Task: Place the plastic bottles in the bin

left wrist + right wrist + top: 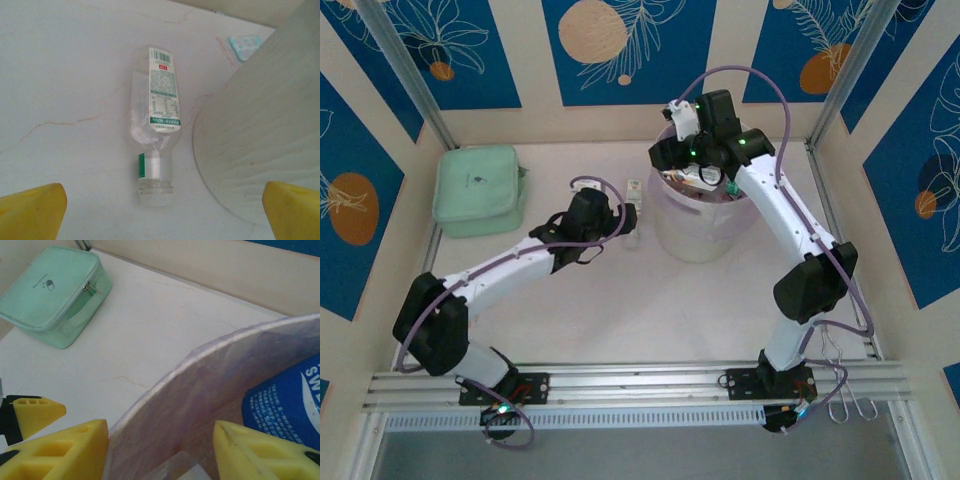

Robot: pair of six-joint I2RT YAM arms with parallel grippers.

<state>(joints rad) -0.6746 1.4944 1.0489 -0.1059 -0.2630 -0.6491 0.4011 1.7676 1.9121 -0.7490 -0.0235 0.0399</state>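
The surface [620, 300] carries the bin [695, 225] at its far right. The top view takes in the whole tub, while the right wrist view looks over its rim onto a blue-labelled bottle [285, 405] inside. A mint pouch [475, 190] sits far left. Just left of the bin lies a clear bottle [157, 115], long axis roughly near to far, neck end toward the left claw [162, 212], which gapes fully wide and empty. The right claw [160, 450] stands partly open astride the bin's wall, gripping nothing.

Robot test cell: aluminium rails [640, 380], blue patterned panels [620, 40]
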